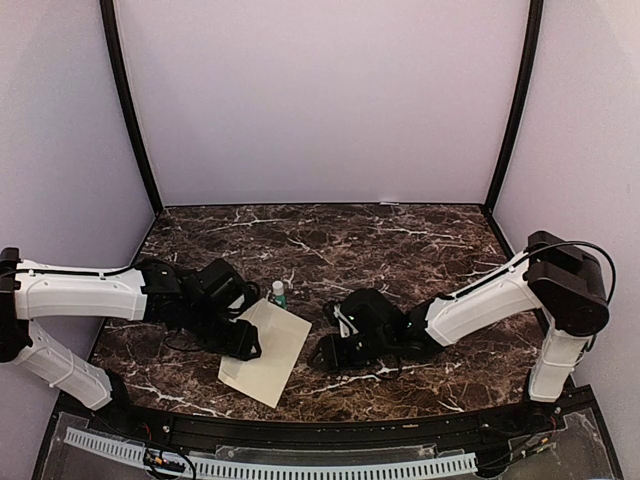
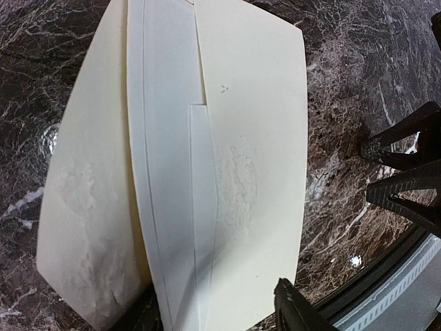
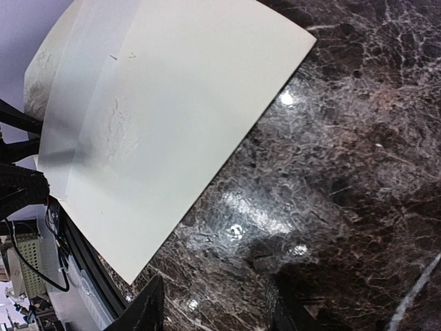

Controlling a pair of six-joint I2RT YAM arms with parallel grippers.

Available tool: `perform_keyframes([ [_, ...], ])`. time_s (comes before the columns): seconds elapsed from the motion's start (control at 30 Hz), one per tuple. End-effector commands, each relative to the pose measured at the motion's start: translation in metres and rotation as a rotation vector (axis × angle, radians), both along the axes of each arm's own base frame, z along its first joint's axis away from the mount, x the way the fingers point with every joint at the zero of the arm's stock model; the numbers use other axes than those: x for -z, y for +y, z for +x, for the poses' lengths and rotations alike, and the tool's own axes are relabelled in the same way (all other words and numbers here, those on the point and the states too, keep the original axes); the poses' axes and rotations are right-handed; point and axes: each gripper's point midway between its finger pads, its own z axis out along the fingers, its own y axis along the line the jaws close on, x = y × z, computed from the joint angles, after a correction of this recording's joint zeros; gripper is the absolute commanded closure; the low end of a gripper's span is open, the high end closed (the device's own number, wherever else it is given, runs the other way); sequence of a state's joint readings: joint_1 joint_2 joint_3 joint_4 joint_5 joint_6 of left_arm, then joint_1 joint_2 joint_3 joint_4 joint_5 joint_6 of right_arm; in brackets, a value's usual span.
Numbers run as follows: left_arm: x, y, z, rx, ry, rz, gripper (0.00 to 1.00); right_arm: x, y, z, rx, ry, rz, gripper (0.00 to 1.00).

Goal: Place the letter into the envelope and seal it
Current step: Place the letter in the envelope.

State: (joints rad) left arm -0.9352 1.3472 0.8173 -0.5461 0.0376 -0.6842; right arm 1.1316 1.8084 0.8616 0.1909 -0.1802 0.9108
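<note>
Top external view, lower centre of frame: a plain pale cream-yellow rectangular paper envelope (image 1: 268, 352) lies askew on the dark, white-veined marble bench (image 1: 400, 240), between two black two-finger hands. The left hand (image 1: 247, 343) sits at the envelope's left edge. Its wrist view shows the fingers apart with the paper's near edge running between them, but whether they pinch it cannot be told. The right hand (image 1: 323, 352) hovers just beside the envelope's right edge, released, with bare marble between its fingers. The tan printed letter is nowhere visible as a separate sheet. A white strip (image 2: 172, 179) shows between the cream faces, and whether the letter is inside cannot be told.

Trouble could come several ways. A one-sided push from the left hand may skate the light paper across the polished stone toward the bench's near edge at the bottom of the frame. The bowed, rippled paper may crease off-line if pressed unevenly, leaving the seal gapped. A small white-capped bottle (image 1: 278, 293) standing just beyond the envelope's upper corner could be toppled by a swinging arm.
</note>
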Motion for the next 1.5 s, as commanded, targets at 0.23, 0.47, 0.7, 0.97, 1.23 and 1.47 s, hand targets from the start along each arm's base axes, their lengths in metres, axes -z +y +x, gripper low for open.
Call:
perform_keyframes([
  [0.23, -0.002, -0.051, -0.040, 0.165, 0.154, -0.325, 0.56, -0.054, 0.023, 0.009, 0.002, -0.037, 0.199, 0.54],
  [0.47, 0.007, -0.061, -0.045, 0.189, 0.176, -0.339, 0.56, -0.063, 0.037, 0.015, -0.023, -0.042, 0.241, 0.58],
  [0.7, -0.008, -0.049, -0.030, 0.078, 0.096, -0.317, 0.42, -0.051, 0.029, 0.011, -0.009, -0.020, 0.220, 0.59],
  [0.97, 0.006, -0.058, -0.032, -0.012, 0.181, -0.369, 0.40, -0.022, -0.014, 0.022, 0.081, -0.073, -0.013, 0.53],
  [1.23, 0.028, -0.052, -0.029, -0.040, 0.182, -0.309, 0.41, -0.007, -0.019, 0.017, 0.072, -0.053, -0.051, 0.50],
  [1.47, 0.043, -0.047, -0.029, -0.045, 0.185, -0.267, 0.49, 0.004, -0.016, 0.016, 0.058, -0.042, -0.076, 0.52],
])
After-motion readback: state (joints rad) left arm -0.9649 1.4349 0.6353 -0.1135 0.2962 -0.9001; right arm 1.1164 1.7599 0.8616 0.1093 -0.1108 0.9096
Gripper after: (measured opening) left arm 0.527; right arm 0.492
